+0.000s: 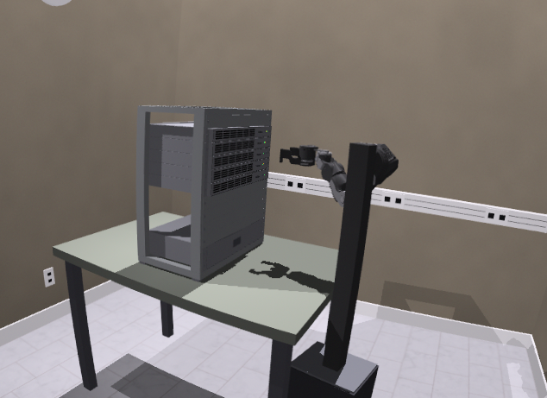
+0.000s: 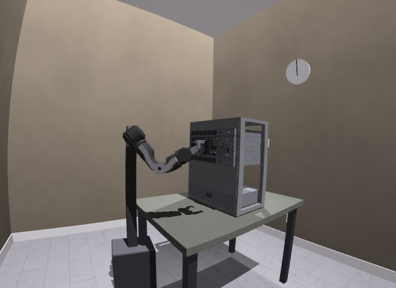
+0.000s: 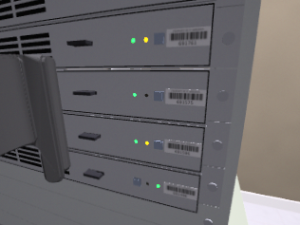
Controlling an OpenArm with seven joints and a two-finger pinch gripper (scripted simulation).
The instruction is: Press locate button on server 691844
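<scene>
The server with asset number 691844 sat somewhere in the stack of servers filling the upper half of the rack (image 1: 141,186), but I could not pick it out. From the wrist view the top visible label (image 3: 186,36) seemed to read 691761 and the one below it (image 3: 185,97) 691575. The two lower labels (image 3: 182,147) (image 3: 180,190) were too blurred to read.

Each server lay flat with its long axis running across the rack's front, and its face was turned towards the arm. Beside each label sat a small square button (image 3: 159,96), dull grey-blue, next to green and amber lamps. On the lowest visible server the square (image 3: 137,181) sat further left of its label. None of them showed a clear blue glow.

The rack stood upright on the tabletop (image 1: 265,305), towards the end away from the arm's post. Its open side showed bare space below the servers.

The jaws stood apart, roughly half open, with nothing between them and nothing touched. They hung level with the upper servers, just off the rack's front. One grey finger (image 3: 49,118) blocked the left part of the middle faceplates in the wrist view.

The arm (image 2: 150,158) reached in from a tall black post (image 1: 353,252) beside the tabletop. A clock (image 2: 297,71) hung on the wall above the rack, and a white trunking strip (image 1: 442,205) ran along the wall past it.
</scene>
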